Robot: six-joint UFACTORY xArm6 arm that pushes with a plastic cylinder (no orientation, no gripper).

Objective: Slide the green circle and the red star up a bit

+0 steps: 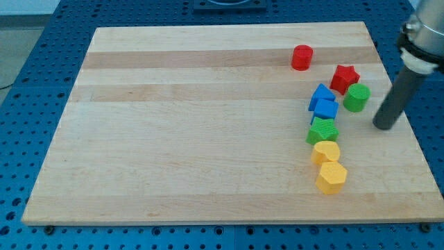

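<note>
The green circle [356, 98] sits near the board's right side, touching the red star [344, 78] just above and to its left. My tip [382, 126] rests on the board to the lower right of the green circle, a short gap away, touching no block. The dark rod rises from it toward the view's top right corner.
A red cylinder [302, 57] stands apart at the upper middle right. Two blue blocks [322, 102], a green star [322, 130] and two yellow blocks [328, 164] form a column left of the green circle. The board's right edge [406, 125] is close to my tip.
</note>
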